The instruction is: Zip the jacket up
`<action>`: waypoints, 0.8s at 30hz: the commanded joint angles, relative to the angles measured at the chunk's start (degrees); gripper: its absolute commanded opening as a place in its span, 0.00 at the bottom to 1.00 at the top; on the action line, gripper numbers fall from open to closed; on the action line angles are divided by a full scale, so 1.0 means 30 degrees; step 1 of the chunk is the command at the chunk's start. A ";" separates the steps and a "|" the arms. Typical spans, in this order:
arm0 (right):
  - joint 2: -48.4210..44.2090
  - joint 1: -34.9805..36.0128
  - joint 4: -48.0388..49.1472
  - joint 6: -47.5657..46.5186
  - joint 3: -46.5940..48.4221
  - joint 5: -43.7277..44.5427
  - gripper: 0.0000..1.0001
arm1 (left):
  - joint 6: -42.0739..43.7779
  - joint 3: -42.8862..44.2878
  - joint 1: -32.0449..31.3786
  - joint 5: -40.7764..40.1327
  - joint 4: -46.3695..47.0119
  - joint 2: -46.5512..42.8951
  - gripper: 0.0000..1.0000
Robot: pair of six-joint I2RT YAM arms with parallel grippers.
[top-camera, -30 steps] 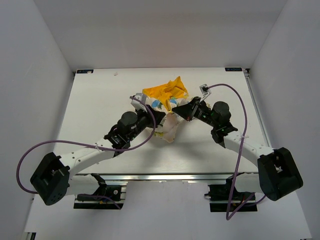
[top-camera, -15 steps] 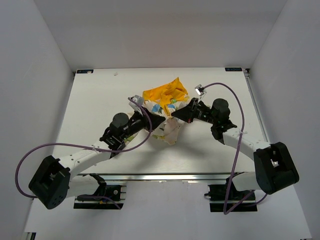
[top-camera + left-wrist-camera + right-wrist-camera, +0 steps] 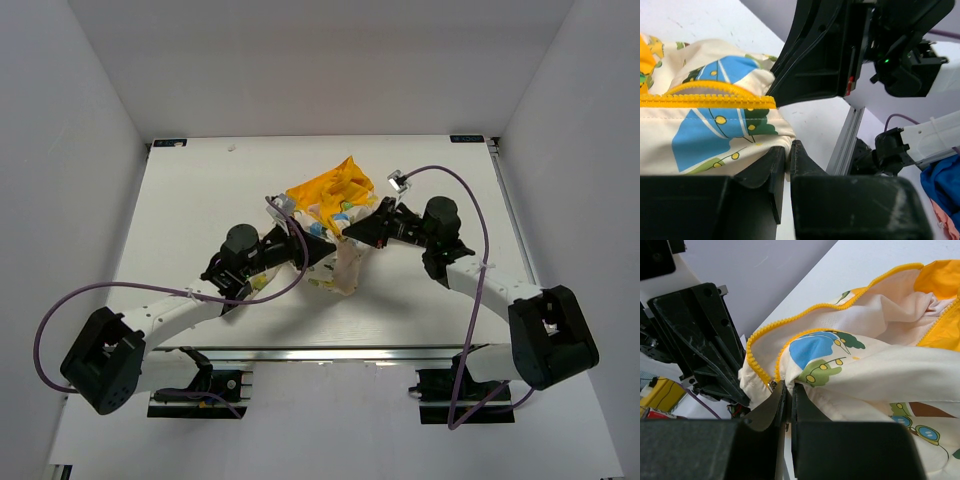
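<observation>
Cloth this soft and light sags and bunches, so the jacket (image 3: 335,200), heaped mid-tabletop (image 3: 200,180), wants holding at its hem beside the zipper (image 3: 710,101), where left tool (image 3: 788,152) and right tool (image 3: 788,390) each pinch fabric, nearly closed.

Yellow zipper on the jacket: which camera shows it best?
Right wrist view: both separate rows of the zipper curve down to the right gripper, close up. Left wrist view shows one straight stretch. In the top view the jacket is bunched, teeth too small.

Overhead view looks down; both wrist views closely share the jacket (image 3: 715,130).
</observation>
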 commanded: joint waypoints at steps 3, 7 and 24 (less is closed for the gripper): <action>-0.1214 -0.0371 0.0958 0.0721 0.1498 0.0601 0.00 | 0.0386 0.0035 -0.0188 0.1207 -0.2324 0.0002 0.00; -0.1420 -0.0430 0.1248 0.1044 0.1382 0.0806 0.00 | 0.0181 -0.0230 -0.0159 0.1790 -0.2090 -0.0028 0.00; -0.1274 -0.0605 -0.1030 0.1279 0.2408 -0.0217 0.00 | 0.0915 0.0297 -0.0627 0.0683 -0.5810 0.0237 0.00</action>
